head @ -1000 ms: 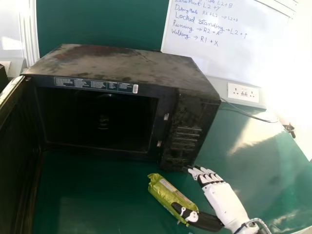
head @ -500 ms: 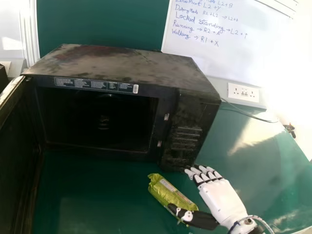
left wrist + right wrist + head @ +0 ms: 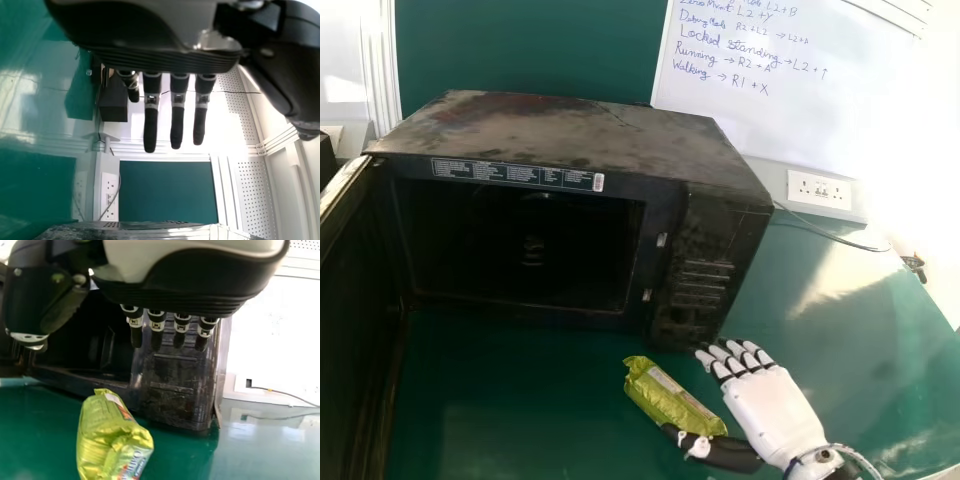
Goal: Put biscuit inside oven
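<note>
My right hand (image 3: 770, 405) is open at the lower right of the head view, its fingers stretched toward the oven's front corner and its thumb beside the near end of the green biscuit packet (image 3: 670, 398). The packet lies on the table before the black oven (image 3: 590, 135), whose door stands open at the left. In the right wrist view the hand (image 3: 195, 295) hangs with straight fingers, the packet (image 3: 107, 435) lying apart from them and the oven (image 3: 172, 385) behind. My left hand (image 3: 177, 95) has straight fingers in the left wrist view.
The open oven door (image 3: 360, 300) borders the table's left side. A wall socket (image 3: 819, 189) and a cable are behind the oven at the right, below a whiteboard (image 3: 800, 90). Green table surface (image 3: 510, 400) stretches in front of the oven.
My right hand has turned, showing more of its back, and its thumb has shifted slightly down and left along the packet's near end. The packet has stayed in place.
</note>
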Robot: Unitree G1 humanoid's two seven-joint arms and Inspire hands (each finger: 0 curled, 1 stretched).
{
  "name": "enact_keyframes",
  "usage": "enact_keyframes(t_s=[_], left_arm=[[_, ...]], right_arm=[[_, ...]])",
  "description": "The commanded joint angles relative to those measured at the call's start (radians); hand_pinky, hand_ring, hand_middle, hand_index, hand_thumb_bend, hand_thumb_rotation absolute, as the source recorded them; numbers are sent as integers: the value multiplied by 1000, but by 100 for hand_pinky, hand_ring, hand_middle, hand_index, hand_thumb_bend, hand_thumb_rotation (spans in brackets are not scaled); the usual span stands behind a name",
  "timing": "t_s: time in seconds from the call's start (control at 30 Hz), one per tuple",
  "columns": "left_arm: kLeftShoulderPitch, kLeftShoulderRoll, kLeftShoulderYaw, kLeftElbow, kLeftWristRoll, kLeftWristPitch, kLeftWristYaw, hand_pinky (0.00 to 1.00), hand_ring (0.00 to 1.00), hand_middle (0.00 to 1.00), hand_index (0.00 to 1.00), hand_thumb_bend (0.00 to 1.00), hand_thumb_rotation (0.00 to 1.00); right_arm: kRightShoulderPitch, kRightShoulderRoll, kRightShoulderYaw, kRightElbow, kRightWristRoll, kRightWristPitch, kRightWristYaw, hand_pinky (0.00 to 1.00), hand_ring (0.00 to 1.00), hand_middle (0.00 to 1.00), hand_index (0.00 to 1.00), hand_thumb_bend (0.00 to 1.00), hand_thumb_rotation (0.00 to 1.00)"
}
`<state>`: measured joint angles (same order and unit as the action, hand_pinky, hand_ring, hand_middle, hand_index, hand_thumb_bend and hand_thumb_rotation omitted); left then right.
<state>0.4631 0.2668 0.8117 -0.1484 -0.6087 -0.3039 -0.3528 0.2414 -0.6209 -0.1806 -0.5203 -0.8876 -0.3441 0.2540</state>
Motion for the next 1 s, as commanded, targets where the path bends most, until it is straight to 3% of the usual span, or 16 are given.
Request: enact_keyframes(t_s=[0.0,0.27,0.5,0.97], left_arm=[[12,-6,-3,-8,1,3,-1,47,62,72,72,100,67],[26,-16,-2,-43,1,19,19,48,62,72,73,100,67],[39,-21,-1,-55,-6,14,10,45,60,68,71,100,67],[62,-38,2,-92,-19,23,8,49,63,68,72,100,68]], right_arm=[[12,-1,12,-15,-22,8,-5,100,100,100,100,85,94],[11,-5,45,-43,-70,54,54,100,100,100,100,86,93],[-81,-56,67,-22,-34,97,187,100,100,100,100,85,94],[-209,-117,132,43,-6,138,310,100,100,100,100,84,94]])
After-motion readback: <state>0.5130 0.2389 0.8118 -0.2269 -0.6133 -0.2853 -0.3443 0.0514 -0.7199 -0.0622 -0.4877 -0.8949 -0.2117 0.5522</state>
